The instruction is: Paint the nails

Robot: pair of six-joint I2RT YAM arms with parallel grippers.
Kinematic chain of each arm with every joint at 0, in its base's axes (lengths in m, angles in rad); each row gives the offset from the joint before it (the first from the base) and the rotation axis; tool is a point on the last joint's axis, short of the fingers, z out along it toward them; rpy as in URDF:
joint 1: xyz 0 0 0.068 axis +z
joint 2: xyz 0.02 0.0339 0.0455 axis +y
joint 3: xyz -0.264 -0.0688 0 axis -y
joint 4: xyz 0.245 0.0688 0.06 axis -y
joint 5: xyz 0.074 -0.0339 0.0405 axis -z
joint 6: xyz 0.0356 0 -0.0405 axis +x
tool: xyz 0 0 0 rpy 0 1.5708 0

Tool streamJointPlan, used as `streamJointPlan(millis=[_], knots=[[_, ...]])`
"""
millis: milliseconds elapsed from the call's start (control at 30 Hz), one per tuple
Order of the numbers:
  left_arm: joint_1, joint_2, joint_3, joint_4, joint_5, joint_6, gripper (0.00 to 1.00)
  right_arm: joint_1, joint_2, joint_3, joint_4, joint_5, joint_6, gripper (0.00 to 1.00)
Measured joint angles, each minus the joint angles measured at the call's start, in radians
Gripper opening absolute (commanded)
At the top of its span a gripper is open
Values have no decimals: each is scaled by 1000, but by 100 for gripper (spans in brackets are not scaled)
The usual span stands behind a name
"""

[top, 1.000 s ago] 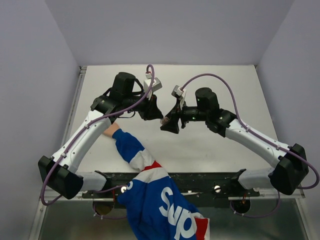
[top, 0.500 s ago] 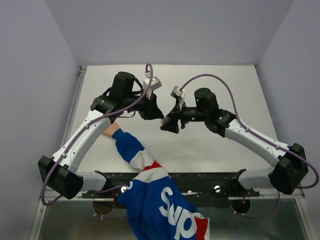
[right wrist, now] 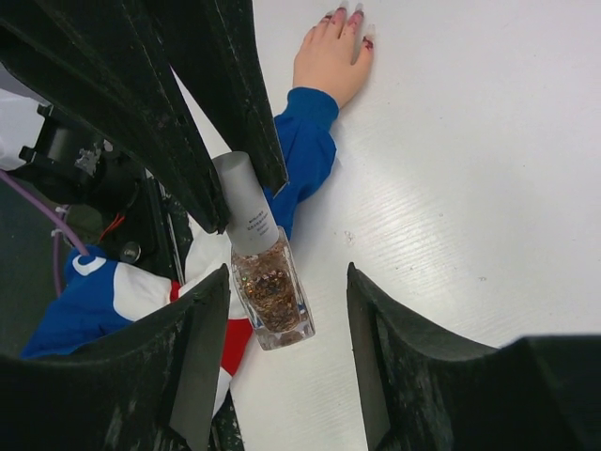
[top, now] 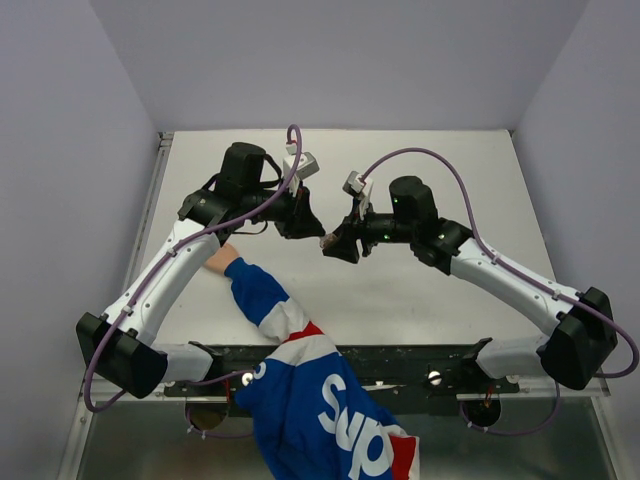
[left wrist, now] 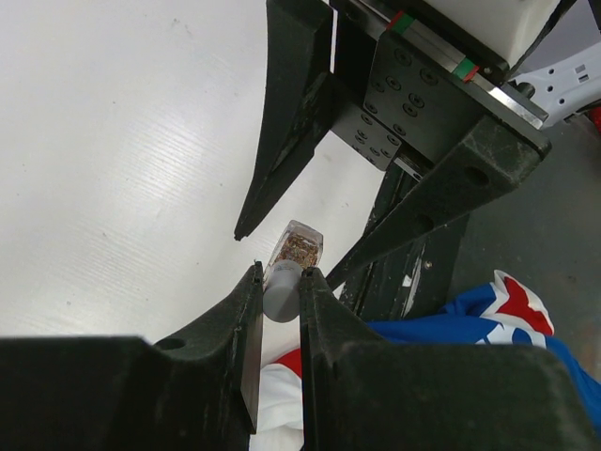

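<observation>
The sleeve (top: 308, 388) bears white letters reading "Sup".

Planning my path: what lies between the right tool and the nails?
Right wrist view: the polish bottle, gripped by the left tool, then the blue sleeve before the nails.

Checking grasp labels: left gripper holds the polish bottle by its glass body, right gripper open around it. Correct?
No: the left gripper holds the polish bottle by its pale cap, as the left wrist view shows. The right gripper is open around it.
</observation>
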Motion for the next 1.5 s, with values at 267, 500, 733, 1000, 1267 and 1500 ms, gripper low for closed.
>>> streamJointPlan(millis=[267,500,733,1000,1267,1500], knots=[[0,0,0,-14,6,1,0,0,-9,0,0,2,0,1],[1,0,0,-15,8,4,0,0,-10,0,0,2,0,1],[3,0,0,-16,10,4,0,4,-11,0,1,-9,0,1],[7,0,0,-18,21,3,0,4,-25,-32,43,-32,0,1],[7,0,0,-18,42,0,0,4,-63,-86,107,-40,-3,1],[8,0,0,-19,48,-1,0,4,-63,-92,124,-58,-18,0]])
